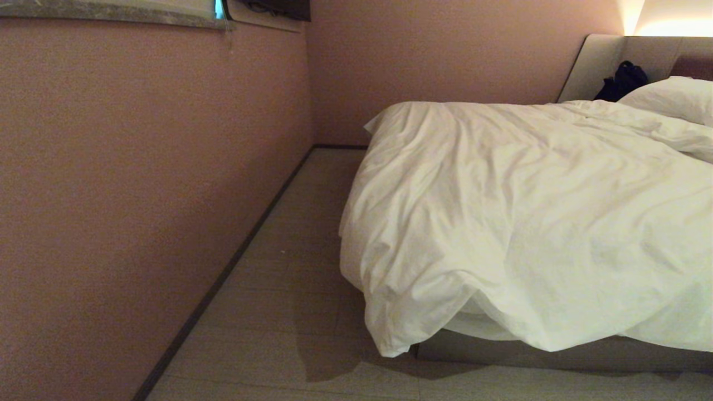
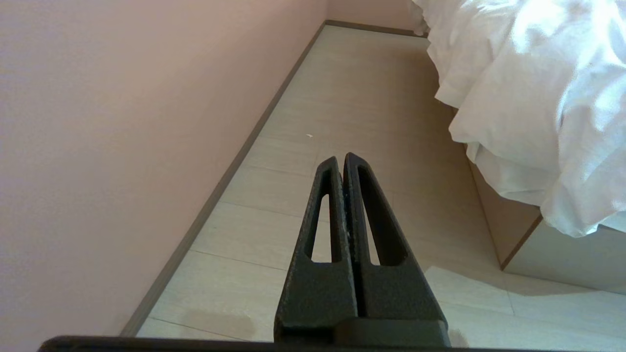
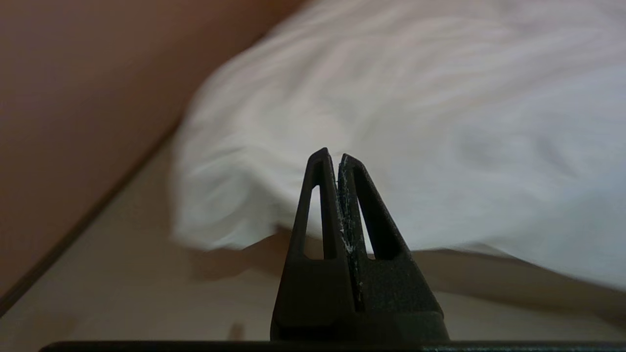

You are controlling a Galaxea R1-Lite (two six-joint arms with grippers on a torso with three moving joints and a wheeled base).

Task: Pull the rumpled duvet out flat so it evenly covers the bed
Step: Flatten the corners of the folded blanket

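White duvet [image 3: 415,122] lies beyond the closed, empty right claw [image 3: 337,157].

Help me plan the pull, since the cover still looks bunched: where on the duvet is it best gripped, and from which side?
Probably the drooping corner of the duvet, where it hangs past the bed base toward the floor. It dangles free, so a tool could close on it from the aisle side by the wall. The right tool faces the duvet, shut and empty.
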